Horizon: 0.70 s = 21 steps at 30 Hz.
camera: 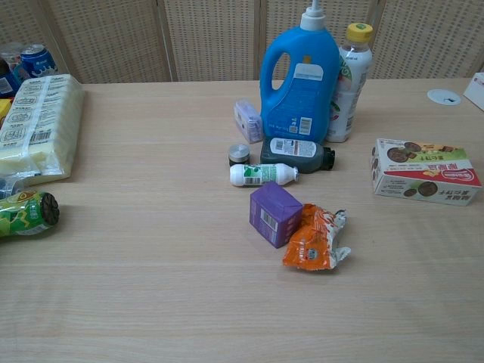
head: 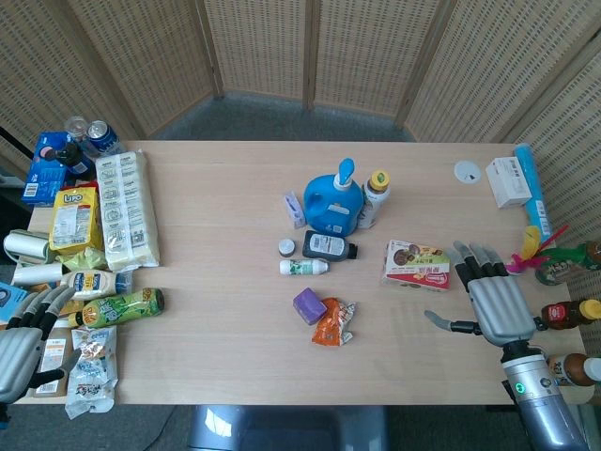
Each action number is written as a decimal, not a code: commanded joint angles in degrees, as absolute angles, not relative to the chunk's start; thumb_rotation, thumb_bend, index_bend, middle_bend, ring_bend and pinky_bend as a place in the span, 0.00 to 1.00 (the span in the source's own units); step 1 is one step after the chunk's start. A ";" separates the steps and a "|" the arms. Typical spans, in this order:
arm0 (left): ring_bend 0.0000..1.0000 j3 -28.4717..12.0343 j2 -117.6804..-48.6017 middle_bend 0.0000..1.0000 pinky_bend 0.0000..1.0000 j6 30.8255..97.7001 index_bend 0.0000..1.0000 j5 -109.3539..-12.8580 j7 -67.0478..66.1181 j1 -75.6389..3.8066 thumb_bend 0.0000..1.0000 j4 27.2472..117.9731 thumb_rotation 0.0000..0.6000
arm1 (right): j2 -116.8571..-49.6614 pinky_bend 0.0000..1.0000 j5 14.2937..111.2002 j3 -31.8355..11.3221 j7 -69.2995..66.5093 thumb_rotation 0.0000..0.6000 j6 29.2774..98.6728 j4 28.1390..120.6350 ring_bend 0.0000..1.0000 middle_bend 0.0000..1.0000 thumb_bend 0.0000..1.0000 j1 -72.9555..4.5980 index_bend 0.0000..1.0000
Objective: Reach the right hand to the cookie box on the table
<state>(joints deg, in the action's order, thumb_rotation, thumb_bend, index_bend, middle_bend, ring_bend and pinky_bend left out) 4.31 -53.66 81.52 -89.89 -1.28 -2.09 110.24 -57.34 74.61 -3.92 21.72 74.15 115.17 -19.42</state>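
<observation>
Cookie box (head: pixel 414 263): lies flat on the table (head: pixel 216 282), right of centre in the head view, printed lid up; in the chest view it sits at the right edge of the frame (camera: pixel 422 171).

Right hand (head: pixel 496 299): lower right of the head view, palm down, fingers spread and holding nothing; its fingertips (head: pixel 467 254) point toward the upper frame, just beside the box's right end, not plainly touching it (not seen from the chest camera).

Left hand (head: pixel 26 334): lower left corner of the head view, fingers apart, nothing in it, next to a green bottle (head: pixel 127 307) lying on its side.

Centre group: blue detergent jug (head: pixel 331 200), upright; yellow-capped bottle (head: pixel 375 199) just to its right; dark flat bottle (head: pixel 330 247) and small white bottle (head: pixel 303 267), both lying down below the jug.

Lower centre: purple box (head: pixel 309 305) touching a crumpled orange snack packet (head: pixel 334 322).

Left side: long pale wrapped pack (head: pixel 127 207), with assorted packets and cans beside it.
</observation>
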 commanded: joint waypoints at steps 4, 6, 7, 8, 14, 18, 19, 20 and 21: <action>0.00 4.18 -54.00 0.00 0.00 81.00 0.00 -89.79 -1.77 -2.47 0.37 110.43 1.00 | -58.09 0.00 74.49 -4.34 21.21 0.37 73.04 114.13 0.00 0.00 0.20 -19.92 0.00; 0.00 4.27 -54.12 0.00 0.00 80.92 0.00 -90.01 -2.02 -2.52 0.38 110.54 1.00 | -58.75 0.00 74.37 -4.86 20.76 0.38 71.78 113.02 0.00 0.00 0.20 -20.82 0.00; 0.00 4.27 -54.16 0.00 0.00 80.88 0.00 -90.18 -2.08 -2.60 0.38 110.59 1.00 | -59.08 0.00 74.12 -5.13 20.63 0.38 71.02 112.35 0.00 0.00 0.20 -21.34 0.00; 0.00 4.23 -54.22 0.00 0.00 80.87 0.00 -90.35 -2.10 -2.68 0.38 110.60 1.00 | -59.47 0.00 73.55 -5.42 20.71 0.37 70.17 111.60 0.00 0.00 0.20 -21.90 0.00; 0.00 3.99 -54.29 0.00 0.00 80.84 0.00 -90.73 -1.74 -3.07 0.37 110.47 1.00 | -63.60 0.00 70.04 -6.87 22.87 0.39 63.28 105.40 0.00 0.00 0.12 -26.81 0.00; 0.00 3.87 -54.09 0.00 0.00 80.47 0.00 -90.18 -1.68 -3.29 0.38 110.33 1.00 | -67.30 0.00 67.38 -7.75 23.92 0.49 58.81 99.60 0.00 0.00 0.11 -30.22 0.00; 0.00 3.82 -54.08 0.00 0.00 80.43 0.00 -90.04 -1.70 -3.32 0.38 110.32 1.00 | -68.07 0.00 66.63 -7.92 24.11 0.51 57.89 98.33 0.00 0.00 0.11 -30.90 0.00; 0.00 3.79 -54.09 0.00 0.00 80.35 0.00 -89.88 -1.75 -3.36 0.38 110.29 1.00 | -68.83 0.00 65.73 -8.08 24.32 0.52 56.89 97.14 0.00 0.00 0.11 -31.59 0.00; 0.00 3.73 -54.14 0.00 0.00 80.17 0.00 -89.61 -1.82 -3.45 0.38 110.26 1.00 | -69.81 0.00 64.58 -8.29 24.57 0.53 55.57 95.55 0.00 0.00 0.11 -32.51 0.00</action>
<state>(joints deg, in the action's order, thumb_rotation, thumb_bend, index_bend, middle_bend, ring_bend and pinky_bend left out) 3.78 -54.11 80.28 -89.75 -1.76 -3.38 110.29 -67.62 66.83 -7.58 23.75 58.12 98.34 -30.41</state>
